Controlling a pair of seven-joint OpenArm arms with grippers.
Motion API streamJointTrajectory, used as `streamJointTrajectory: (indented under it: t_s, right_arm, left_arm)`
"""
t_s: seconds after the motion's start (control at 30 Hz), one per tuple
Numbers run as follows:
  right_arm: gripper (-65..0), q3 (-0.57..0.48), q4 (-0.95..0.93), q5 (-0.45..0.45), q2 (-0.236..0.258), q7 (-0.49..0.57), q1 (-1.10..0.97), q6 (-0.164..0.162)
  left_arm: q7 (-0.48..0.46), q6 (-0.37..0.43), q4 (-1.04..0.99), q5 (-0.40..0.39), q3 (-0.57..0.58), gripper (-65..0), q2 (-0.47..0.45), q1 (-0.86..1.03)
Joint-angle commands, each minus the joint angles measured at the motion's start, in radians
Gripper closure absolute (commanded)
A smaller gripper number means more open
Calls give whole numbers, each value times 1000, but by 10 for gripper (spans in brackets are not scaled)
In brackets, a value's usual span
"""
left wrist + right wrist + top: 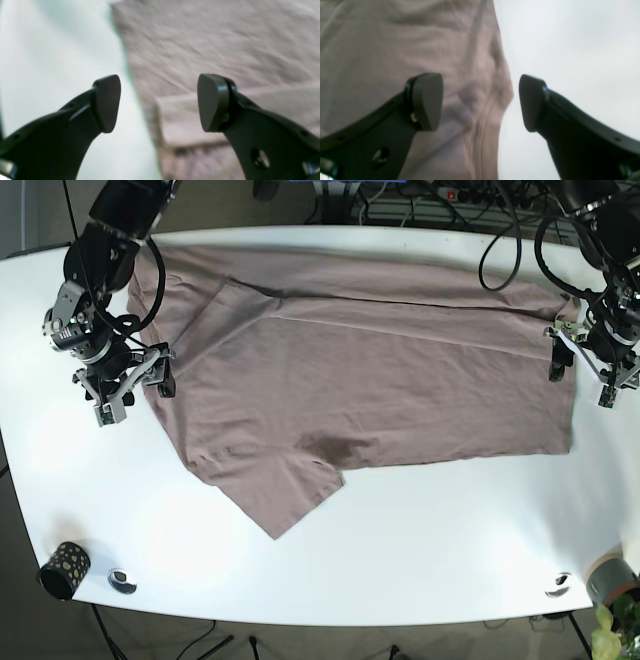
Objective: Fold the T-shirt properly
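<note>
Both sets of fingers are spread apart and empty, with the T-shirt (370, 370) edge sitting right between the left fingers (210, 102) and the right fingers (427, 101), so you'd want to drop straight to the bench (420, 550) and pinch the edges evenly.

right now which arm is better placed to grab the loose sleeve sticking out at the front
Right arm. Its open hand sits at the shirt's edge on the sleeve's side; the open left hand is at the far hem end.
</note>
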Motion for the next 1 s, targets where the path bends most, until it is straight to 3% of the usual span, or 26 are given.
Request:
streamJointTrajectory:
  t_s: [0.0, 0.2, 0.67, 0.9, 0.97]
  right_arm:
    - [-452, -32, -67, 20, 55, 20, 69, 2]
    - [-452, -81, -298, 9, 87, 88, 214, 2]
    - [-452, -112, -753, -192, 96, 353, 470, 2]
    - [-452, -112, -875, -205, 85, 418, 513, 2]
    - [-452, -115, -874, -204, 59, 418, 522, 2]
  left_arm:
    - [-22, -1, 17, 39, -5, -450, 12, -39]
    - [-22, -1, 17, 83, -4, -451, 24, -79]
    - [-22, -1, 17, 83, -2, -451, 24, -71]
    - [-22, -1, 17, 83, -4, -451, 24, -71]
    - [-22, -1, 17, 83, -4, -451, 24, -71]
